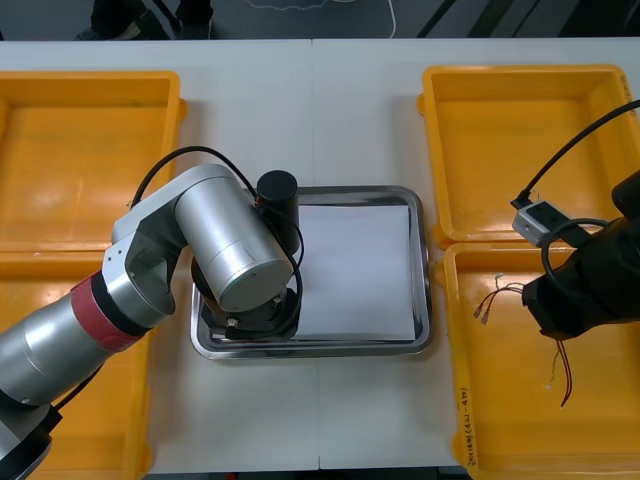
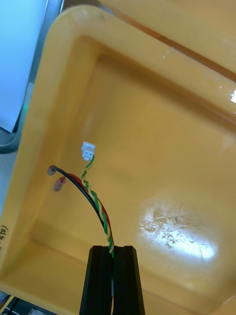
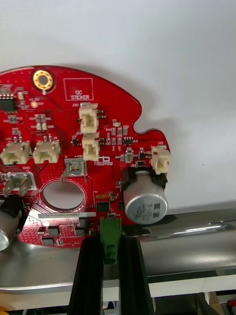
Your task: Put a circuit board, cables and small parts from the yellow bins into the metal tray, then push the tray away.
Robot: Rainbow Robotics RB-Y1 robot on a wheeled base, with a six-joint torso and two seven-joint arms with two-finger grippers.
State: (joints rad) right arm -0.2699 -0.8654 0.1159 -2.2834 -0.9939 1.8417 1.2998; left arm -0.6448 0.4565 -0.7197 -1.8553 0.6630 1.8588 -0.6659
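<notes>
The round red circuit board (image 3: 73, 162) is right over the white inside of the metal tray (image 1: 425, 300), at the tray's left end, and the left tool (image 3: 110, 241) has it. The black fingers are pinching a small green connector (image 3: 110, 231) on the board's edge, apart by just its width. The tray's shiny rim (image 3: 196, 246) runs just under that grip. I cannot tell whether the board lies on the white floor or hangs a little above it. From the front view, the silver left arm (image 1: 220, 250) reaches in across the tray's left side and covers the board.

Over on the right, the cable (image 2: 96, 202) is caught too. It is a thin bundle of red, black and a yellow-green twist, and the right tool (image 2: 112, 252) is pressed onto it, fingers nearly together. The strands arc away from the fingertips and fan out, one ending in a white plug (image 2: 88, 151). All of this is above the near right yellow bin (image 1: 455, 400), close to its tray-side wall. The far right bin (image 1: 430, 150) sits just behind it on the light surface (image 1: 300, 120).
</notes>
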